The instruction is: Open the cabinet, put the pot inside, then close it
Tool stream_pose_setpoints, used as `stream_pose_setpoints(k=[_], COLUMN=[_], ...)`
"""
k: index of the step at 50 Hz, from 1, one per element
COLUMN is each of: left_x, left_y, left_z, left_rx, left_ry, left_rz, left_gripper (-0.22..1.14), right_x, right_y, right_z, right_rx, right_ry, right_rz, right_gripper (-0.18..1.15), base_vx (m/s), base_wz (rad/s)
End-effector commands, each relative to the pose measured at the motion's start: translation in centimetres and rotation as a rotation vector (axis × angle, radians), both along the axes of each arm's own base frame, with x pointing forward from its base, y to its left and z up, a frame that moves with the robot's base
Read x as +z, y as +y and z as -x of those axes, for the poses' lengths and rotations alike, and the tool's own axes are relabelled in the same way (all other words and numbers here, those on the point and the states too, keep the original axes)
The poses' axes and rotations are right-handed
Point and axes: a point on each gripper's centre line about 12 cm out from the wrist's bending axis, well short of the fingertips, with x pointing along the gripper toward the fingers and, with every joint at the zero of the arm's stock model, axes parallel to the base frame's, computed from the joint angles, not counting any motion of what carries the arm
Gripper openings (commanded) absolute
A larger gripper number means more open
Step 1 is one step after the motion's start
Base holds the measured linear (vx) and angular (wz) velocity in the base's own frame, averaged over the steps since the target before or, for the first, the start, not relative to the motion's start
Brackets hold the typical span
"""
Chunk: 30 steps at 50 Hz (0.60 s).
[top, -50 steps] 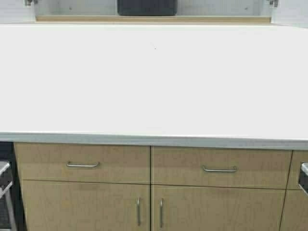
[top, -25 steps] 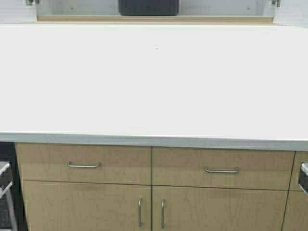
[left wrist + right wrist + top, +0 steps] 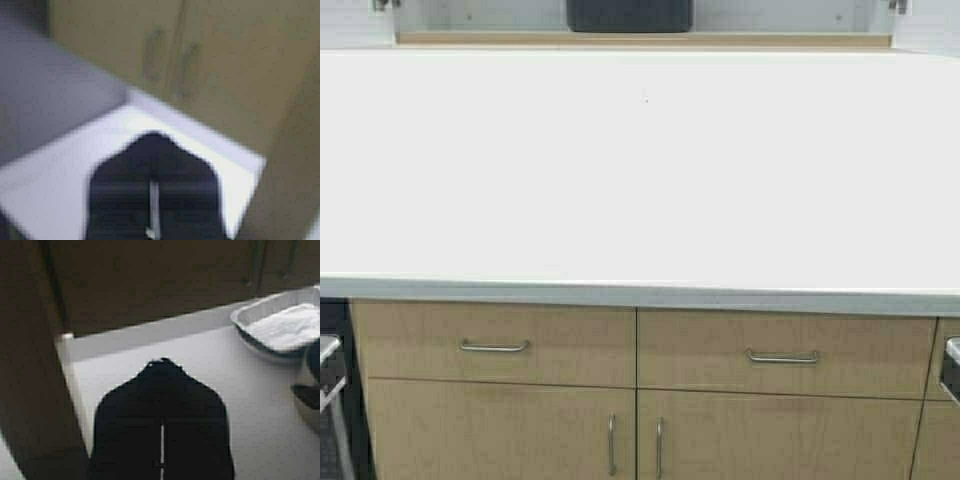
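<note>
In the high view the cabinet (image 3: 640,40) shows only as a strip along the top edge, above the back of the white countertop (image 3: 640,170). Its grey inside is exposed between two hinges, and no door covers it. The black pot (image 3: 628,14) stands inside it at the middle, cut off by the frame's top. Neither gripper appears in the high view. In its own wrist view my left gripper (image 3: 152,137) is shut and empty over a white surface. My right gripper (image 3: 162,362) is likewise shut and empty over a white surface.
Below the countertop's front edge are two drawers with horizontal handles (image 3: 494,346) and floor cupboards with vertical handles (image 3: 611,444). A foil tray (image 3: 282,325) and a dark object (image 3: 312,385) lie beside my right gripper. Tan cupboard doors (image 3: 165,55) stand beyond my left gripper.
The whole scene has shifted slightly right and down in the high view, so the robot has moved. The pot stays in the cabinet.
</note>
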Motion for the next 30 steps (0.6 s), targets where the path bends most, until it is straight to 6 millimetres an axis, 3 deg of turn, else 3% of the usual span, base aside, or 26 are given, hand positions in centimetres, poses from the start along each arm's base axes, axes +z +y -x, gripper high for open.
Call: stream_pose_setpoints(k=[1, 12, 21, 24, 30], left_x=[1.4, 1.7, 1.3, 0.6, -0.9], left_y=[-3.0, -8.2, -15.9, -18.3, -19.4], left_z=[-0.6, 0.0, 2.4, 3.9, 6.7], left_rx=[-0.068, -0.179, -0.338, -0.388, -0.394], left_ry=[-0.014, 0.013, 0.037, 0.050, 0.060], left_rz=[-0.002, 0.013, 0.011, -0.002, -0.025], left_gripper=[0.04, 0.04, 0.04, 0.04, 0.04], right_x=[1.6, 2.6, 2.8, 2.5, 1.5], right_y=[1.9, 6.4, 11.1, 11.7, 11.7], right_z=[-0.1, 0.3, 1.3, 1.8, 3.3], right_rx=[0.054, 0.180, 0.320, 0.338, 0.339], right_ry=[-0.042, -0.065, -0.082, -0.080, -0.072], right_rz=[0.010, 0.013, 0.012, 0.011, 0.001], right_gripper=[0.08, 0.08, 0.08, 0.08, 0.08], base_vx=[0.03, 0.01, 0.00, 0.00, 0.01], base_wz=[0.00, 0.01, 0.03, 0.03, 0.02])
